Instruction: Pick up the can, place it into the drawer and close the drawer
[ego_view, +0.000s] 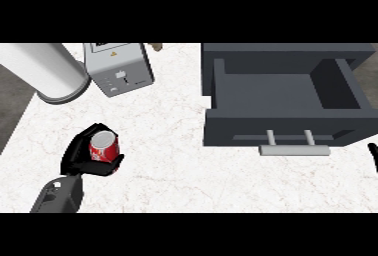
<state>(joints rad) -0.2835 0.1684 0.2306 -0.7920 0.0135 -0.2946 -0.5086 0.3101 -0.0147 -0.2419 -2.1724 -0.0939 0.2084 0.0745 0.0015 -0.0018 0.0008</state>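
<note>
Red cylindrical can (104, 147) in left hand (76, 153)

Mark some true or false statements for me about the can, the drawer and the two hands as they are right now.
1. The left hand is curled round the red can. True.
2. The drawer is shut. False: it stands pulled out, with its inside showing.
3. The can lies inside the drawer. False: it is in the left hand, over the counter, left of the drawer.
4. A toaster stands at the far side of the counter, left of the drawer. True.
5. The right hand grips the drawer's handle. False: only a sliver of the right hand shows at the view's right edge, apart from the handle.
</note>
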